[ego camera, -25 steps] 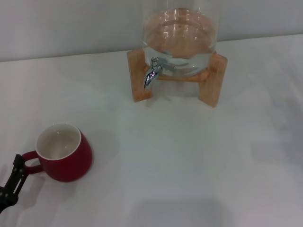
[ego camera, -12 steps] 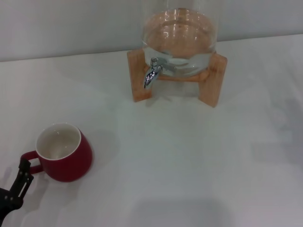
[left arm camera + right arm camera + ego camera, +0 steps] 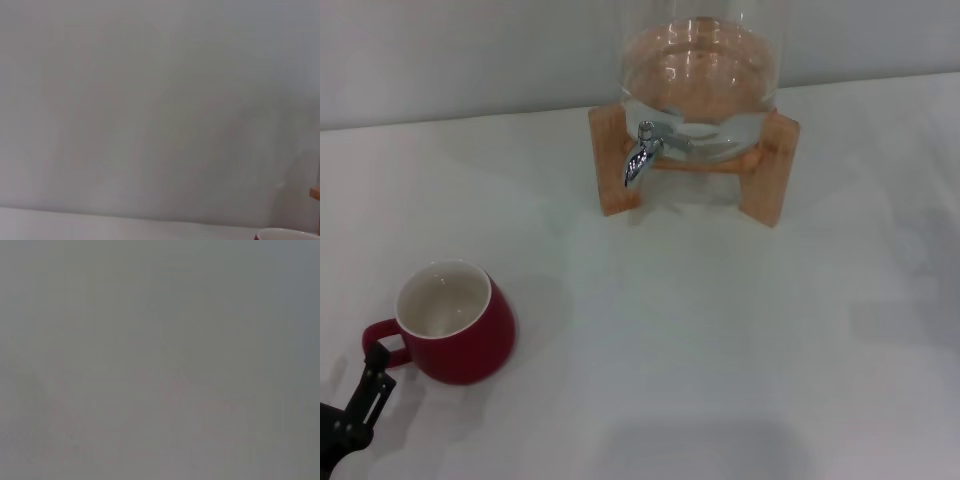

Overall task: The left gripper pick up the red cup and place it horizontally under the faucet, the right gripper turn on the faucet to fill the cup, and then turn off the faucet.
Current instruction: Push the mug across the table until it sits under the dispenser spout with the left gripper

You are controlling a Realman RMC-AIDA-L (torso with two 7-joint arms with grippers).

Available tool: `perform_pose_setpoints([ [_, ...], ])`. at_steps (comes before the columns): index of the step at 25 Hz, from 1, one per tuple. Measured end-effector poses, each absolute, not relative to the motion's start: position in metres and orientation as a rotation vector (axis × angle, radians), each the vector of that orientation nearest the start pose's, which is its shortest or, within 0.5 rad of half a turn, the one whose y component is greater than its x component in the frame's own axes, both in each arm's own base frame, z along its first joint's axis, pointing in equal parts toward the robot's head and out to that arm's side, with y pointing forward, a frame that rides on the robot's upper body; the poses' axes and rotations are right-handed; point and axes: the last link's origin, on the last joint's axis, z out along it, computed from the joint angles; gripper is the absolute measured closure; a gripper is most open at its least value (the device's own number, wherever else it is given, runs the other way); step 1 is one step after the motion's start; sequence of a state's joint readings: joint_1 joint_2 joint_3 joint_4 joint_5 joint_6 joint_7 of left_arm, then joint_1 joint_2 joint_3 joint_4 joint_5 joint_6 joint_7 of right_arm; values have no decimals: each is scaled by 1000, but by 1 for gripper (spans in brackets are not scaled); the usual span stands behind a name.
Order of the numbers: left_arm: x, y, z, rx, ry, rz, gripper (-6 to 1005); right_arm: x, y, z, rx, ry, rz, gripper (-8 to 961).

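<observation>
The red cup (image 3: 452, 324) stands upright on the white table at the near left, its white inside showing and its loop handle pointing left. Only the black tip of my left gripper (image 3: 370, 388) shows at the bottom left corner of the head view. It lies just nearer than the handle and holds nothing. In the left wrist view the cup rim (image 3: 286, 234) peeks in at the picture's edge. The chrome faucet (image 3: 640, 155) juts from the glass jar (image 3: 700, 75) on its wooden stand (image 3: 616, 170) at the far centre. My right gripper is out of view.
The jar holds water. White table (image 3: 720, 330) stretches between the cup and the stand, with a pale wall behind. The right wrist view shows only a plain grey surface.
My left gripper has barely moved, staying right by the cup's handle. The cup and faucet have not moved.
</observation>
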State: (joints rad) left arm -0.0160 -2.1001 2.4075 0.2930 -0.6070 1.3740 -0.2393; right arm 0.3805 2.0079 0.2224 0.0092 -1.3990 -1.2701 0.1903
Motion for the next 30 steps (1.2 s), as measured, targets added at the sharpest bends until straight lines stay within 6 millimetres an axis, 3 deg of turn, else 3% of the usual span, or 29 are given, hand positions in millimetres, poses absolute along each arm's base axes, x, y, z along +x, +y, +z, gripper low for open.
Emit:
perform_pose_setpoints([
  [30, -350, 193, -56, -1688, -742, -808, 126, 401, 298, 71, -1276, 548, 567, 294],
])
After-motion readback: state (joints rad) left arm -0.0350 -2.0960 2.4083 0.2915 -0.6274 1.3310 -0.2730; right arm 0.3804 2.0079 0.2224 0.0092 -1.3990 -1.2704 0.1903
